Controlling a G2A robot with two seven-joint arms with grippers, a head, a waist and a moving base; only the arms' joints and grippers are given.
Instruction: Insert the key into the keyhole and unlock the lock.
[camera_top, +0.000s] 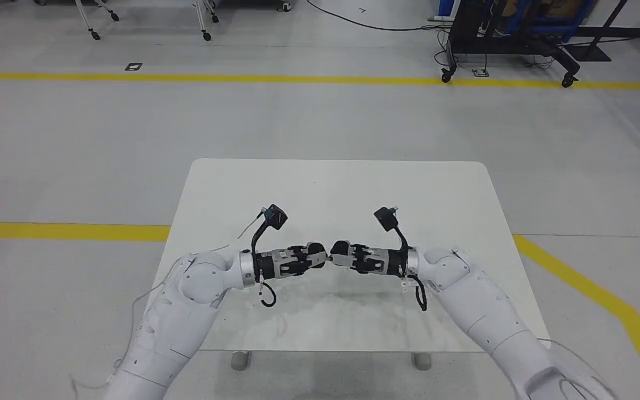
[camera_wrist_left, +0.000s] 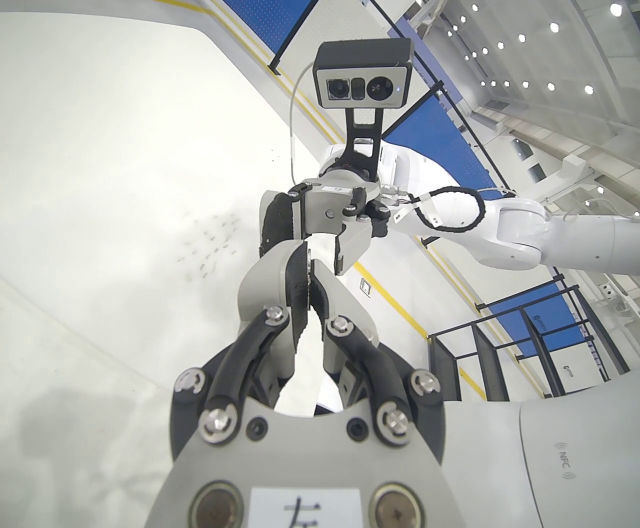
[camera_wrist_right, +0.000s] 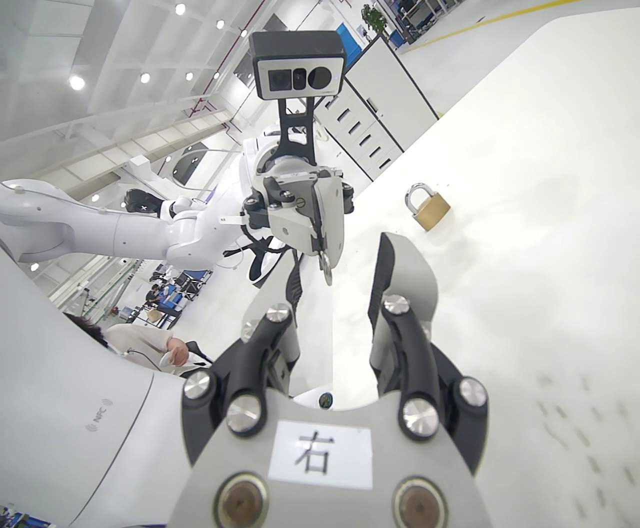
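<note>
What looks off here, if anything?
Nothing broken or spilled. The padlock lies on the table, apart from both grippers. The left gripper pinches the key; the right gripper is open and empty. Dark scuffs mark the table.

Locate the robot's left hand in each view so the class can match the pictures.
Top view: left hand over the white table, tip to tip with the right hand.
Left wrist view: left hand near the middle, shut.
Right wrist view: left hand near the middle, gripping the key.
Shared landmark: the white table.
</note>
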